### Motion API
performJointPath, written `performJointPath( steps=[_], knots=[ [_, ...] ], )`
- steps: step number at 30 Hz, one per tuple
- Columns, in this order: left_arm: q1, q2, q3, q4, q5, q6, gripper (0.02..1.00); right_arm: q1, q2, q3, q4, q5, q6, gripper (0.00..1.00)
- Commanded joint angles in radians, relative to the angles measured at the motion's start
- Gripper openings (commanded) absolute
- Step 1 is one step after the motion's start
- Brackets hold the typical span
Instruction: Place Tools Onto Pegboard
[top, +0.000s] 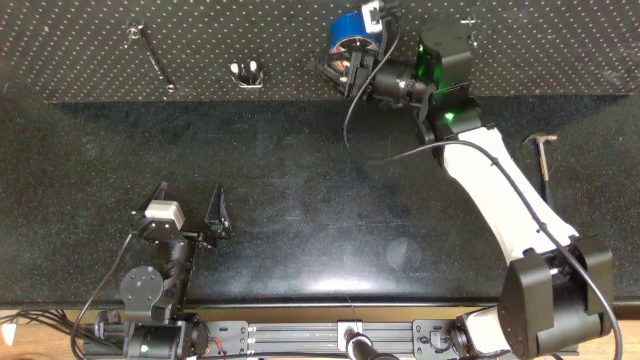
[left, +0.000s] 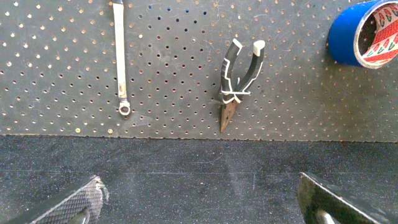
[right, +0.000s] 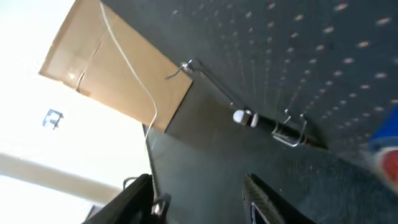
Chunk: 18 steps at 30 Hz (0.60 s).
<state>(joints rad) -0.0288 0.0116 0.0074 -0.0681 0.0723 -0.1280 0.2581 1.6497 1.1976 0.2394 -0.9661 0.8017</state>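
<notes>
On the far pegboard (top: 80, 60) a wrench (top: 152, 58) hung at the left, pliers (top: 247, 73) in the middle and a blue tape roll (top: 350, 32) more to the right. Just beside this roll the right gripper (right: 199, 202) had its fingers apart and held nothing, and a hammer (top: 543, 152) lay on the table (top: 300, 200) at the right. At the near left, the left gripper (left: 202, 205) was spread wide and empty.

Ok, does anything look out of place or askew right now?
Only the black-handled metal hammer: it lies flat on the black tabletop at the right, off the perforated black pegboard where the silver wrench, black-handled pliers and blue tape roll sit.
</notes>
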Motion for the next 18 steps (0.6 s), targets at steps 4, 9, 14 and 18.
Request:
performJointPath(
  steps=[4, 9, 14, 18],
  knots=[
    [0.001, -0.008, -0.002, -0.005, 0.011, 0.002, 0.993, -0.109, -0.715, -0.277, -0.966, 1.07, -0.89, 0.492],
    [0.001, -0.008, -0.002, -0.005, 0.011, 0.002, 0.993, -0.66, -0.505, -0.21, -1.321, 0.823, -0.764, 0.652],
    [0.001, -0.008, -0.002, -0.005, 0.011, 0.002, 0.998, -0.782, -0.202, -0.196, -1.278, 1.051, -1.26, 0.766],
    [0.001, -0.008, -0.002, -0.005, 0.011, 0.002, 0.993, -0.823, -0.064, -0.087, -1.273, 1.083, -1.367, 0.783]
  ],
)
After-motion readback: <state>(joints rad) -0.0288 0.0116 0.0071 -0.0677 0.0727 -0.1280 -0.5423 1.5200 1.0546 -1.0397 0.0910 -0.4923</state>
